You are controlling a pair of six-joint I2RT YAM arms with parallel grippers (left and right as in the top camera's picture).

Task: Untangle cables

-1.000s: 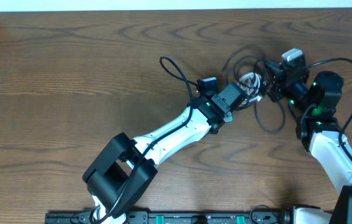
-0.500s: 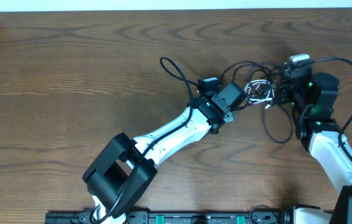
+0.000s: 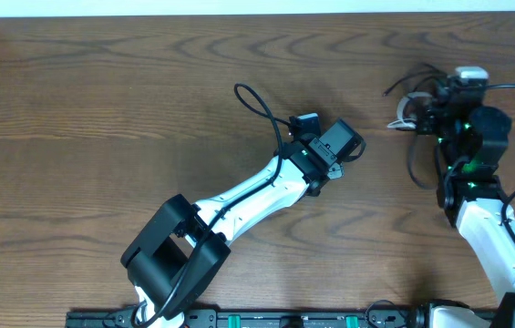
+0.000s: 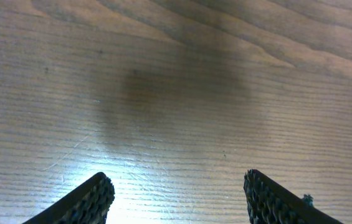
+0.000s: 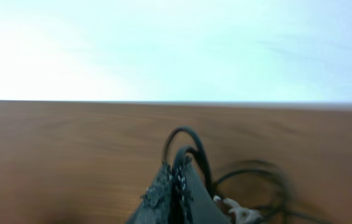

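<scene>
Your left gripper [image 3: 352,146] sat near the middle of the table [image 3: 102,118] and was released. In its wrist view the two ribbed fingers [image 4: 93,198] stood wide apart, with only bare wood grain between them and nothing touching either one.

Your right gripper [image 3: 428,114] was toward the far right part of the table, well apart from the left one, and it was clenched on the black cable [image 3: 415,164]. In its wrist view the fingers [image 5: 163,190] were pressed together. The black cord arched up out of their tips in a tight loop, and more loops trailed off to the right, blurred.

From overhead, one black strand hung back along the right arm and another curved out to the left of the gripper. The white cable [image 3: 401,117] lay just left of that gripper, bunched in among the black loops. A pale bit of it showed low beside the fingers in the wrist view. You could not tell whether the white cord was also pinched between them.
</scene>
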